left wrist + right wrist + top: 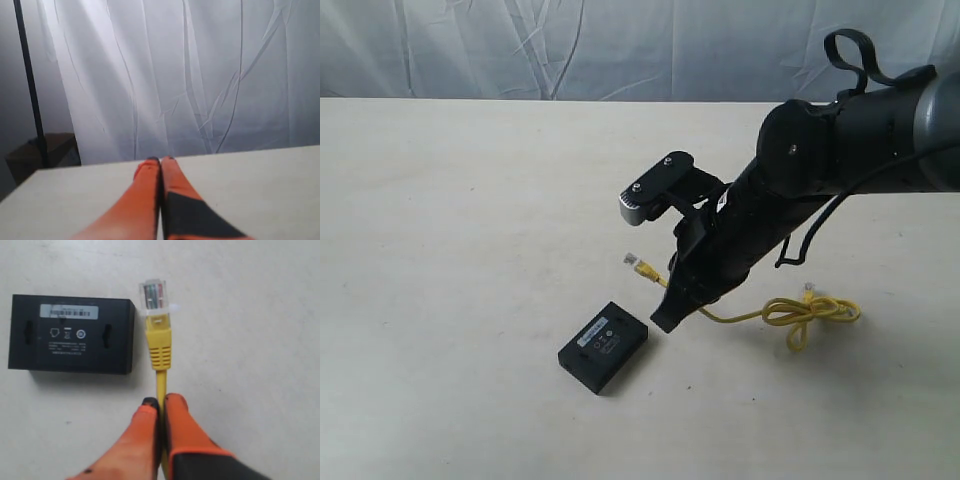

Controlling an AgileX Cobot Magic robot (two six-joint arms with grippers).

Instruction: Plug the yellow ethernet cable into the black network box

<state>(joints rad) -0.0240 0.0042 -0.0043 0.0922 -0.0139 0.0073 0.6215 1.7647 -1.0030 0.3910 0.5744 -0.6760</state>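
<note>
The black network box [603,346] [71,334] lies flat on the table, white label strip up. My right gripper [665,318] [161,402] is shut on the yellow ethernet cable [740,316] [160,352], just behind its near plug. That clear plug [631,259] [154,294] sticks out past the fingertips, lifted off the table and beside the box, apart from it. The cable's far end lies in a loose knot [810,315] on the table. My left gripper [160,161] is shut with nothing in it, above the table and away from both things; the exterior view does not show it.
A pale cloth backdrop [570,45] hangs behind the table's far edge [520,99]. In the left wrist view a dark pole [30,85] and a brown box [42,152] stand beyond the table's corner. The right arm [820,170] reaches in from the right.
</note>
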